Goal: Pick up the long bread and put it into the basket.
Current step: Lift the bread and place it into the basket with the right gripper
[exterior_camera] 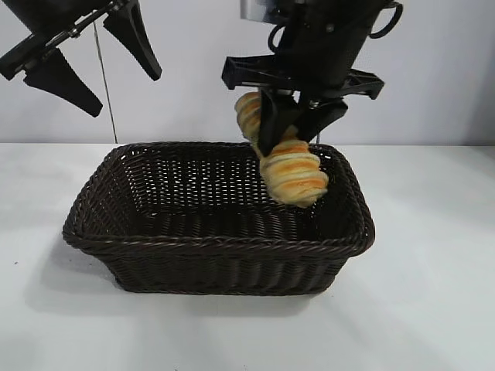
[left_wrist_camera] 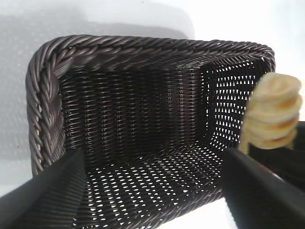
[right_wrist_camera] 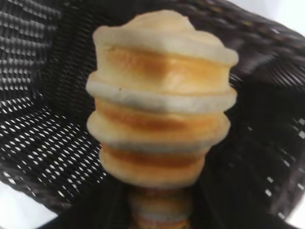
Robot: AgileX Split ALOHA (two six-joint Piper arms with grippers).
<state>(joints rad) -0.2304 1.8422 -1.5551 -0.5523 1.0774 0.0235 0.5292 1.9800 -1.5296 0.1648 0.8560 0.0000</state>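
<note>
The long bread (exterior_camera: pixel 292 174), pale yellow with orange-brown ridges, hangs tilted over the right half of the basket (exterior_camera: pixel 216 246), its lower end just inside the rim. My right gripper (exterior_camera: pixel 288 124) is shut on its middle. In the right wrist view the long bread (right_wrist_camera: pixel 162 100) fills the middle, with the basket's weave (right_wrist_camera: pixel 43 138) behind it. My left gripper (exterior_camera: pixel 89 66) hangs open, high above the basket's left end. From the left wrist I look down into the basket (left_wrist_camera: pixel 143 119) and see the long bread (left_wrist_camera: pixel 274 112) at its far end.
The basket stands on a white table (exterior_camera: pixel 433 294) before a pale wall. Nothing else lies on the table in view. The basket's inside holds no other object.
</note>
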